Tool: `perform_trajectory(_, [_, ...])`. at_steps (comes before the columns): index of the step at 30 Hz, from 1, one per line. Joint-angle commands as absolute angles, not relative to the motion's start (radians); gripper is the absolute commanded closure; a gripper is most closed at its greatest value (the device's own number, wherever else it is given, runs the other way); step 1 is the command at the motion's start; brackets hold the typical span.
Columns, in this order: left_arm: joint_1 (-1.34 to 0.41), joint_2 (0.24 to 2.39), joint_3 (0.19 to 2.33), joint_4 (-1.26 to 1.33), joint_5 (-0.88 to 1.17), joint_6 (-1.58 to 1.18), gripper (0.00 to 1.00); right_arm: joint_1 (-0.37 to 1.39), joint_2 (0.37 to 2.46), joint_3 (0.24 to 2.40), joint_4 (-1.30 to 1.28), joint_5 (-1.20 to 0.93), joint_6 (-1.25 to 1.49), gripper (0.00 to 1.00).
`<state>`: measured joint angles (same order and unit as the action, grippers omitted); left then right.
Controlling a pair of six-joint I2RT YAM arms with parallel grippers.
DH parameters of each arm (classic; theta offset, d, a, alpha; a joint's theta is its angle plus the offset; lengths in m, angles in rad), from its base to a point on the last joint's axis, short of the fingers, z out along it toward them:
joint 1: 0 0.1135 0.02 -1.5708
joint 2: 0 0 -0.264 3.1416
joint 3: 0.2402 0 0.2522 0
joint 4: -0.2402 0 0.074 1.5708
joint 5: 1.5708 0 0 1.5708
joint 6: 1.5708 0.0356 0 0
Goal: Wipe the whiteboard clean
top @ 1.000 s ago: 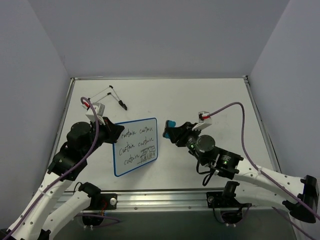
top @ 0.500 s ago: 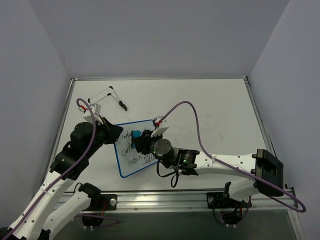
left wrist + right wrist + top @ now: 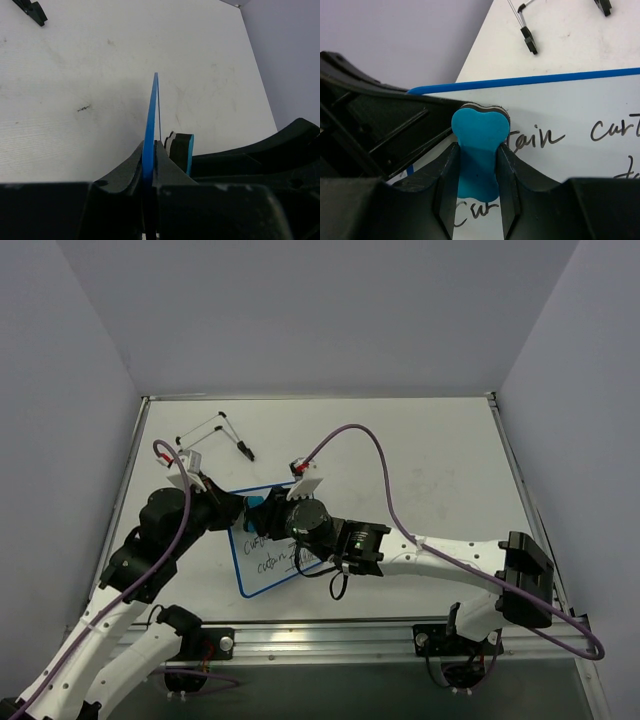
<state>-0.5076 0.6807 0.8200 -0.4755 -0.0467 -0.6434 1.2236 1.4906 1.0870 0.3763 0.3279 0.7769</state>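
Note:
The whiteboard [image 3: 262, 568], blue-framed with black handwriting, is held up tilted above the front left of the table. My left gripper [image 3: 230, 508] is shut on its left edge; in the left wrist view the board [image 3: 153, 107] stands edge-on between my fingers [image 3: 150, 157]. My right gripper [image 3: 266, 518] is shut on a blue eraser [image 3: 257, 503] and presses it on the board's upper left corner. In the right wrist view the eraser [image 3: 479, 142] sits between my jaws [image 3: 478, 175], covering the start of the top written line on the board [image 3: 580, 112]. The eraser also shows in the left wrist view [image 3: 183, 150].
A thin wire stand with black clip feet [image 3: 218, 432] lies at the back left of the table, also in the right wrist view [image 3: 527, 41]. One black clip [image 3: 31, 10] shows in the left wrist view. Grey walls close in the table on three sides.
My right arm has swung left from beside the board onto it, carrying the eraser across to the upper left corner. The left gripper has kept its hold; the board has turned slightly.

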Motion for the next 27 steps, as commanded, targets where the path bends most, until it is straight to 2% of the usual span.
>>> perform_trajectory(1, [-0.517,0.672,0.799,-0.588,-0.009,-0.538,0.98,1.203,1.517,1.134,0.269,0.343,0.906,1.00])
perform_trajectory(12, [-0.518,0.627,0.796,-0.543,0.054,-0.506,0.98,1.204,1.517,1.083,0.305,0.180,0.951,1.00])
perform_trajectory(27, [-0.523,0.592,0.793,-0.538,0.031,-0.505,0.98,1.264,1.488,1.040,0.328,0.114,0.948,1.00])
